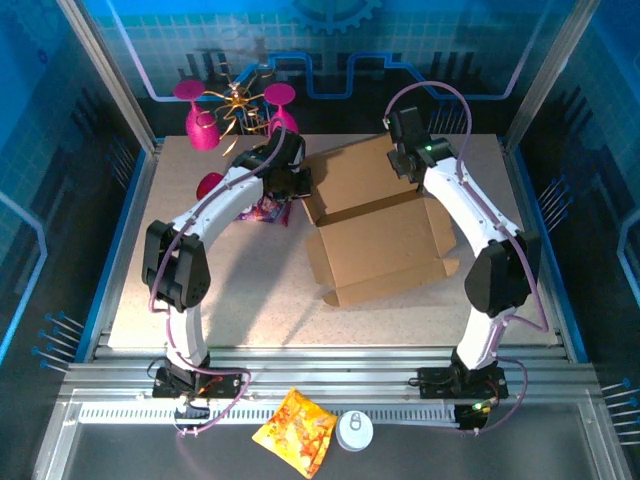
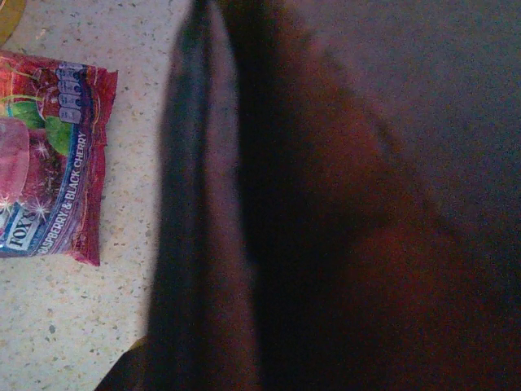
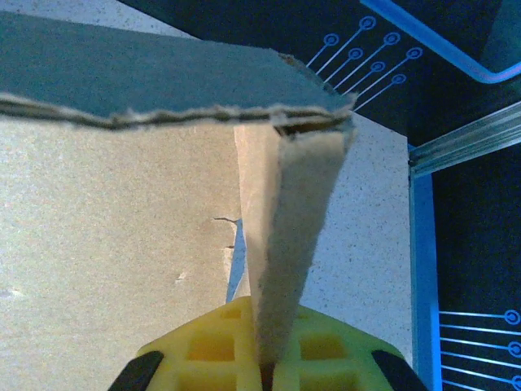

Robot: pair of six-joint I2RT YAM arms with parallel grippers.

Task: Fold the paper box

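From above, the paper box lies open mid-counter between the arms, its length running roughly near to far. Both hands sit at its far end, the left hand at the left corner and the right hand at the right edge. At the left wrist, a dark blurred panel looms beside a purple packet; I cannot tell whether that hand grips. At the right wrist, yellow pads pinch an upright flap.

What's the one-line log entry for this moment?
paper box: open, not yet folded | right gripper: pinching a flap at far right corner | left gripper: at box's far left corner, grip unclear | purple packet: beside left gripper
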